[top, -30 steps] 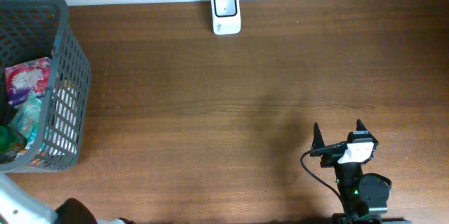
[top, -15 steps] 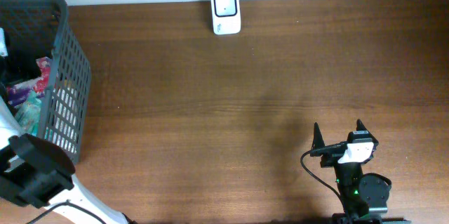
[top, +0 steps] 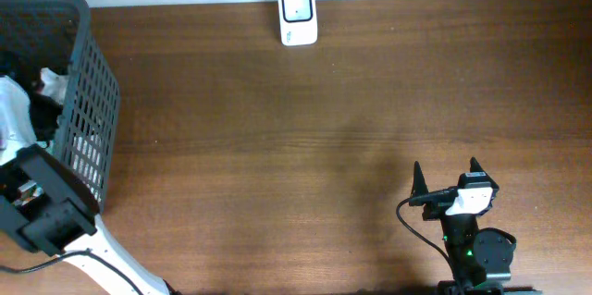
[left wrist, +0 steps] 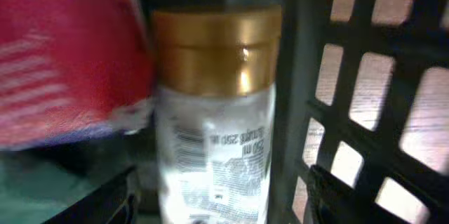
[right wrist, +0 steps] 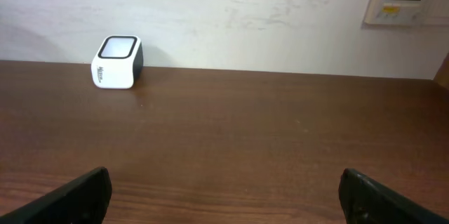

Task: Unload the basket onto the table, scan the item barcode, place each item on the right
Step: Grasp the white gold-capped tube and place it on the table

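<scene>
Our left gripper (left wrist: 221, 203) is down inside the basket (top: 88, 82) at the 9 o'clock edge of the table (top: 324, 129). Its jaws stand apart on either side of a clear bottle (left wrist: 214, 154) with a gold cap (left wrist: 216, 52), and a gap shows on each side. In the wrist view, a red packet (left wrist: 63, 62) lies at the bottle's 10 o'clock. Our right gripper (top: 446, 173) rests wide open at 5 o'clock. The scanner (top: 298, 16) stands at 12 o'clock.
</scene>
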Tool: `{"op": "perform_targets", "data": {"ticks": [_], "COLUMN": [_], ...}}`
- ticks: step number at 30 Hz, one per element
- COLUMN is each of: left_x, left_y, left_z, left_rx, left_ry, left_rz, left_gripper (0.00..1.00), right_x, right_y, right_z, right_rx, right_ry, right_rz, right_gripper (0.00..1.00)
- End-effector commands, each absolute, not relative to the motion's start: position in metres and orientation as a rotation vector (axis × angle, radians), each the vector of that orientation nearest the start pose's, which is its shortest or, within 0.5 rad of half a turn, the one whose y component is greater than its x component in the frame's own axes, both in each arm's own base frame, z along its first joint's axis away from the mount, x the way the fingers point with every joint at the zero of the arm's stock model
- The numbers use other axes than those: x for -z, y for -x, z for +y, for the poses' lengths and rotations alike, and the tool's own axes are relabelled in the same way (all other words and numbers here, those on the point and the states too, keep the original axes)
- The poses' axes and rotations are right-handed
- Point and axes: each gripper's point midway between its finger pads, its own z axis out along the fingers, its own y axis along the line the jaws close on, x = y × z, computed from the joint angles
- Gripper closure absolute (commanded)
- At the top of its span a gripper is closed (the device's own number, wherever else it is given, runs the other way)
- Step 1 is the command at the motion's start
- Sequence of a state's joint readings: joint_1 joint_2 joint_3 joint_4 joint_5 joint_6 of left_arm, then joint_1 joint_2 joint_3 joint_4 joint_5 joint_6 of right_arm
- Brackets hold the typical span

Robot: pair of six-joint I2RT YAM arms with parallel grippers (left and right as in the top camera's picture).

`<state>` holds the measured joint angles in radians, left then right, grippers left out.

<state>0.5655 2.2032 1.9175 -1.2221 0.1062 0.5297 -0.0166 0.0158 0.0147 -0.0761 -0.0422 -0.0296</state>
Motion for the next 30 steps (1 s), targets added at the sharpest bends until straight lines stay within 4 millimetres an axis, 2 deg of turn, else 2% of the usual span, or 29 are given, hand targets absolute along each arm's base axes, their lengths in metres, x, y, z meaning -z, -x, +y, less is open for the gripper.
{"op": "perform_targets", "data": {"ticks": [1,3,6,9,10,11,12,13,14,16,17,18,19,22,23,25,27,28,30], "left_x": [-0.047,-0.039,-0.035,-0.018,-0.011,-0.010,-0.013,-0.021,-0.035,-0.073,-0.100,-0.145,-0.175,-0.277,-0.302,-0.358,-0.396,-0.412,-0.439], "left_y": [-0.369,-0.364,-0.360,-0.349,-0.343,-0.342,-0.346,-0.354,-0.361,-0.380,-0.395,-0.417,-0.428,-0.458,-0.460,-0.457,-0.444,-0.434,-0.413], "left_z": [0.221,0.225,0.227,0.215,0.211,0.211,0.213,0.218,0.222,0.231,0.232,0.231,0.227,0.191,0.183,0.183,0.194,0.202,0.206], "left_rx": [0.030,-0.013,-0.043,0.034,0.052,0.054,0.038,0.013,-0.002,-0.022,0.004,0.055,0.099,0.332,0.372,0.349,0.182,0.126,0.086], "left_ry": [-0.006,0.023,0.048,0.048,0.049,0.073,0.161,0.280,0.360,0.480,0.521,0.549,0.533,0.357,0.327,0.422,0.438,0.500,0.550], "left_rz": [3.120,3.142,3.157,3.185,3.204,3.206,3.188,3.154,3.126,3.037,2.961,2.837,2.758,2.474,2.403,2.252,2.166,2.121,2.049], "left_gripper": [0.39,0.46,0.46,0.45,0.58,0.76,0.85,1.00,1.00,1.00,1.00,1.00,1.00,1.00,1.00,1.00,1.00,1.00,1.00], "right_x": [-0.155,-0.155,-0.155,-0.155,-0.155,-0.155,-0.155,-0.155,-0.155,-0.155,-0.155,-0.155,-0.155,-0.155,-0.155,-0.155,-0.155,-0.155,-0.155], "right_y": [-0.246,-0.246,-0.246,-0.246,-0.246,-0.246,-0.246,-0.246,-0.246,-0.246,-0.246,-0.246,-0.246,-0.246,-0.246,-0.246,-0.246,-0.246,-0.246], "right_z": [0.006,0.006,0.006,0.006,0.006,0.006,0.006,0.006,0.006,0.006,0.006,0.006,0.006,0.006,0.006,0.006,0.006,0.006,0.006], "right_rx": [-0.009,-0.009,-0.009,-0.008,-0.009,-0.009,-0.009,-0.009,-0.009,-0.009,-0.009,-0.009,-0.009,-0.009,-0.009,-0.009,-0.009,-0.009,-0.009], "right_ry": [0.052,0.052,0.052,0.052,0.052,0.052,0.052,0.052,0.052,0.052,0.052,0.052,0.052,0.052,0.052,0.052,0.052,0.052,0.052], "right_rz": [1.651,1.651,1.651,1.651,1.651,1.651,1.651,1.651,1.651,1.651,1.651,1.651,1.651,1.651,1.651,1.651,1.651,1.651,1.651], "right_gripper": [0.01,0.01,0.01,0.01,0.01,0.01,0.01,0.01,0.01,0.01,0.01,0.01,0.01,0.01,0.01,0.01,0.01,0.01,0.01]}}
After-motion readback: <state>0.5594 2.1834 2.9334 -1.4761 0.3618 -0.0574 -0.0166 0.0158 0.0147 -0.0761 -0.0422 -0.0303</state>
